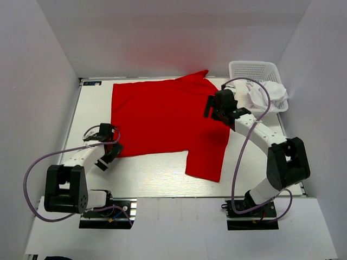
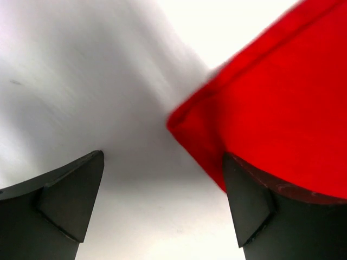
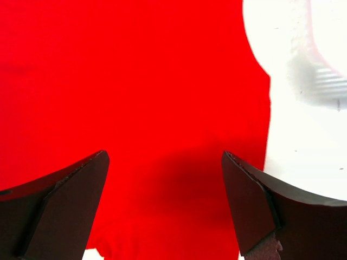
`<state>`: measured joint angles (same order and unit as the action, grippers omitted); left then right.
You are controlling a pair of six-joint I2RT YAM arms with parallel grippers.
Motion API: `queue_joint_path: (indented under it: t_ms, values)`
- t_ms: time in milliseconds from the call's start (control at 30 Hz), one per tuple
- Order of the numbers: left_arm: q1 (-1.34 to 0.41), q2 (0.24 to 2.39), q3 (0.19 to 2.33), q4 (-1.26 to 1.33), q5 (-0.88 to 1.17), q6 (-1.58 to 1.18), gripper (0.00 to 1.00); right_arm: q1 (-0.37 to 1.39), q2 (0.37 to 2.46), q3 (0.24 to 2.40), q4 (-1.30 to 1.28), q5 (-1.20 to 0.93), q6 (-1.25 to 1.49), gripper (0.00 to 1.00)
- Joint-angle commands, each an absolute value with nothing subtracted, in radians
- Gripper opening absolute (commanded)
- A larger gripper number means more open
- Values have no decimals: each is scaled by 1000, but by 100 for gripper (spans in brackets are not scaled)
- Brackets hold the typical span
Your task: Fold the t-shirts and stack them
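The red t-shirt (image 1: 162,116) lies spread flat across the middle of the table. My left gripper (image 1: 114,147) is open at the shirt's near left corner; in the left wrist view that corner (image 2: 190,122) lies between the jaws, close to the right finger. My right gripper (image 1: 216,111) is open well above the shirt's right side, with nothing between its jaws. The white t-shirt (image 1: 268,95) lies crumpled in the basket.
A white mesh basket (image 1: 255,67) stands at the back right corner. White walls close in the table on the left, back and right. Bare table (image 1: 152,176) shows in front of the shirt.
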<state>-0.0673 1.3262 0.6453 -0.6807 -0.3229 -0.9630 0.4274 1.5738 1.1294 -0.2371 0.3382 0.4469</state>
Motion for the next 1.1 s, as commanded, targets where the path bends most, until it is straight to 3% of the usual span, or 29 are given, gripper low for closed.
queue_joint_path:
  t_ms: [0, 167, 333, 467, 767, 867, 1067]
  values:
    - [-67, 1256, 624, -606, -317, -1040, 99, 428, 1519, 1097, -146, 302, 472, 90]
    - [-67, 1265, 635, -629, -420, -1049, 99, 428, 1520, 1086, -141, 269, 491, 90]
    - [-67, 1299, 646, -629, -420, -1049, 84, 426, 1525, 1085, -179, 285, 508, 90]
    - [-67, 1334, 611, -530, -358, -1010, 64, 428, 1508, 1063, -210, 308, 509, 90]
    - [-67, 1436, 612, -538, -267, -963, 0, 434, 1399, 914, -507, 359, 581, 88]
    - [-67, 1410, 623, -557, -267, -954, 0, 452, 1322, 868, -592, 251, 589, 83]
    - [-67, 1335, 634, -601, -267, -943, 0, 584, 1287, 807, -762, 115, 649, 84]
